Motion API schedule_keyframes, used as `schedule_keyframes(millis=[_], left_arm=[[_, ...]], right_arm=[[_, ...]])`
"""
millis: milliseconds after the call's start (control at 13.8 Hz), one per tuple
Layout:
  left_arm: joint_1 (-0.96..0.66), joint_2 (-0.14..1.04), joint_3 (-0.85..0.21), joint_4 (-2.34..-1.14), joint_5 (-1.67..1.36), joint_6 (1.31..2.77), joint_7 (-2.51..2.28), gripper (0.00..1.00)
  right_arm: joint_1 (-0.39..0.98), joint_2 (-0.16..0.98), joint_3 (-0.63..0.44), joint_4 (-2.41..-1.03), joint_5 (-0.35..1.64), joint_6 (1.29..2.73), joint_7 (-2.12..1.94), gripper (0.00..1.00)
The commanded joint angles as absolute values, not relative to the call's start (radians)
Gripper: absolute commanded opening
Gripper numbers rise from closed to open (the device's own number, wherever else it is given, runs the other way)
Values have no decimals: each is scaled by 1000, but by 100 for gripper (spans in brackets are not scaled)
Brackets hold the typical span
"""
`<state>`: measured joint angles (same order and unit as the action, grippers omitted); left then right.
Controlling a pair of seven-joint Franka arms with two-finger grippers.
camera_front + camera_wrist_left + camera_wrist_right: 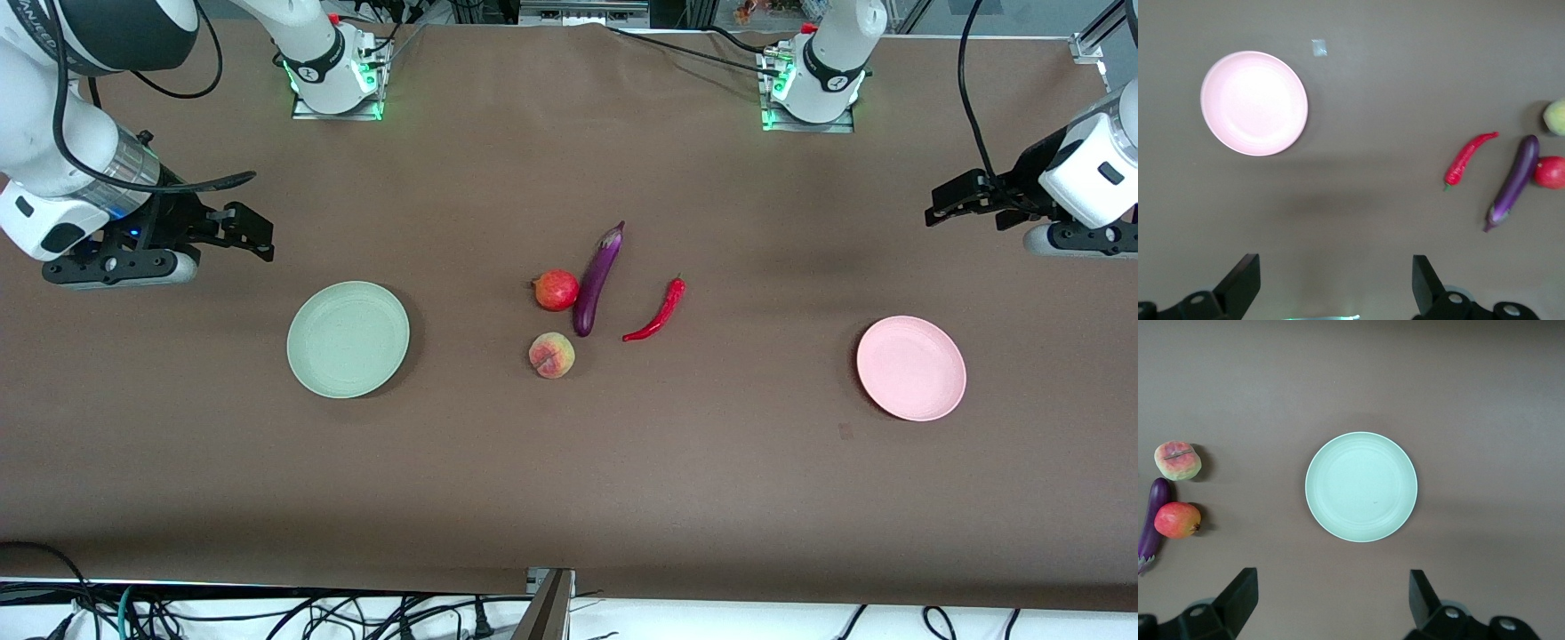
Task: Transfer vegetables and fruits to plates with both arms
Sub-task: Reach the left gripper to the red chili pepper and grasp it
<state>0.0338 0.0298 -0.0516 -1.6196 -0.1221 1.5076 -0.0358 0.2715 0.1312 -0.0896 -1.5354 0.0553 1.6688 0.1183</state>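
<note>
Right now my two claws hang in the air at opposite ends of the brown table point(569, 462), each waiting with its fingers spread wide and nothing between them. My right gripper point(253, 233) is over bare cloth at the right arm's end, a little farther from the front camera than the green plate point(348, 339); in my right wrist view that gripper point(1331, 600) frames the plate point(1361, 486) squarely between its two black fingers point(1239, 593). My left gripper point(951, 203) is over bare cloth at the left arm's end, and in my left wrist view it point(1337, 283) looks down on the pink plate point(1254, 103), which lies off to one side rather than centred. The pink plate point(910, 367) sits near the left arm's end of the table, a touch nearer the front camera than the green one.

Both plates hold nothing. Wide open cloth runs between each plate and the cluster in the middle of the table, and a broad bare band lies between everything and the table edge nearest the front camera.

In the middle, the eggplant point(597, 279) lies lengthwise with its stem cap pointing toward the arm bases. The pomegranate point(556, 290) touches or nearly touches its side toward the right arm's end. The peach point(551, 355) rests just nearer the front camera than the pomegranate, apart from it. The chili pepper point(660, 311) lies on the eggplant's other side, toward the left arm's end, clear of it
</note>
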Motion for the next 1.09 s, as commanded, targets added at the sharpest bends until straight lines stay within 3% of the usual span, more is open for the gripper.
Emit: schedule_keyframes(millis=[0, 508, 1015], left_arm=[[31, 95, -51, -1592, -146, 1479, -15, 100], [-223, 403, -61, -1528, -123, 1531, -28, 100], [-443, 624, -67, -1572, -117, 1876, -2, 100]], right_arm=[[270, 115, -91, -1543, 71, 1661, 126, 100], [270, 115, -87, -1543, 71, 1661, 126, 100], [270, 115, -87, -1543, 71, 1669, 126, 100]])
